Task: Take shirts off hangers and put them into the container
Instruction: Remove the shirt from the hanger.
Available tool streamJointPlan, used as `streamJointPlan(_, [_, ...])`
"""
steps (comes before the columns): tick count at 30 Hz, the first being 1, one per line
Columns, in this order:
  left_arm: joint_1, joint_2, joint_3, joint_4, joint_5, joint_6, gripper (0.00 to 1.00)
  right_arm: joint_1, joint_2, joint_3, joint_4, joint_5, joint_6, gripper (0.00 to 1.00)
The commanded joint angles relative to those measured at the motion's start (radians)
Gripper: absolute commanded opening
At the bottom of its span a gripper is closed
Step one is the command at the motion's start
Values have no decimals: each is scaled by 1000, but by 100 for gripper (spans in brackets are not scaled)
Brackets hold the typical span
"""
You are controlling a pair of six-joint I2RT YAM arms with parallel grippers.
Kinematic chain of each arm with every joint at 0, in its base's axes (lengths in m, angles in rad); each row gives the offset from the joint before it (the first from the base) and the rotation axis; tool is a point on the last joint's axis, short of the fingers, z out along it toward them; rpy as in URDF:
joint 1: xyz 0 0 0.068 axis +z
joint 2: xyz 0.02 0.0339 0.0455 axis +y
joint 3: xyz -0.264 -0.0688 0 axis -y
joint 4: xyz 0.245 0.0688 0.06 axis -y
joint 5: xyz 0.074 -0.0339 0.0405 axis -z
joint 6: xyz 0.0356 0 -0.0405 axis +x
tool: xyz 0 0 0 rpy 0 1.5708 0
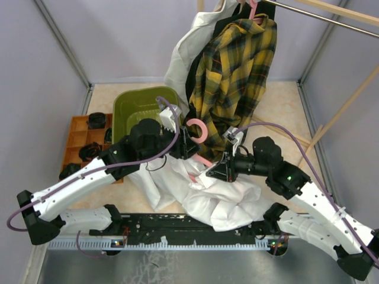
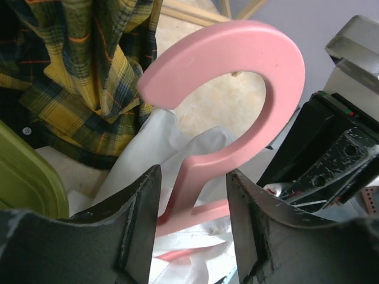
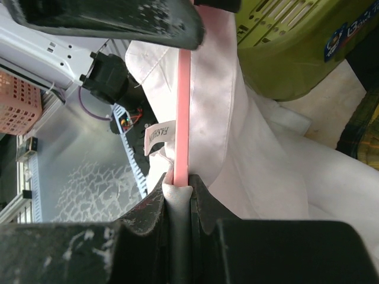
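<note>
- The left gripper (image 2: pixel 192 195) has its jaws partly apart, straddling the neck of the pink hanger (image 2: pixel 237 65); it should close squarely below the hook.
- The right gripper (image 3: pixel 177 198) pinches white shirt (image 1: pixel 222 204) cloth against the hanger's arm.
- The shirt is heaped at the table (image 1: pixel 278 112)'s near edge, beside the olive-green tub (image 1: pixel 125 106); ease hanger and collar apart gently.

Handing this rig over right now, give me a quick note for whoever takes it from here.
Left gripper: open, jaws either side of the pink plastic hanger neck, not yet closed.
Right gripper: shut on the white cloth shirt, pinching it against that hanger's bar.
That shirt lies heaped on the table, near edge. Yellow-and-black plaid shirt, black shirt and off-white shirt hang at the back.
Done: no shirt seen in the olive-green plastic tub.
Left: pull the hanger free, tub the white shirt, then the other three.
</note>
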Motion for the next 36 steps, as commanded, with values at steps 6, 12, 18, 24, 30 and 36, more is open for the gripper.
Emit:
streamJointPlan(6, [-18, 41, 70, -102, -37, 84, 22, 11, -18, 74, 51, 1, -30, 0])
streamJointPlan(12, [-19, -18, 59, -132, -110, 74, 0, 11, -41, 136, -69, 130, -73, 55])
streamJointPlan(18, [-19, -79, 24, -133, -171, 45, 0, 11, -33, 172, -207, 104, -157, 53])
streamJointPlan(24, [-19, -95, 21, -144, -190, 36, 0, 11, -28, 155, -167, 201, -112, 0])
streamJointPlan(30, [-19, -142, 14, -236, -332, -28, 0, 12, -121, 132, -160, 488, -70, 0])
streamJointPlan(36, [-19, -201, 8, -327, -473, -76, 0, 11, -195, 99, -139, 351, -109, 0])
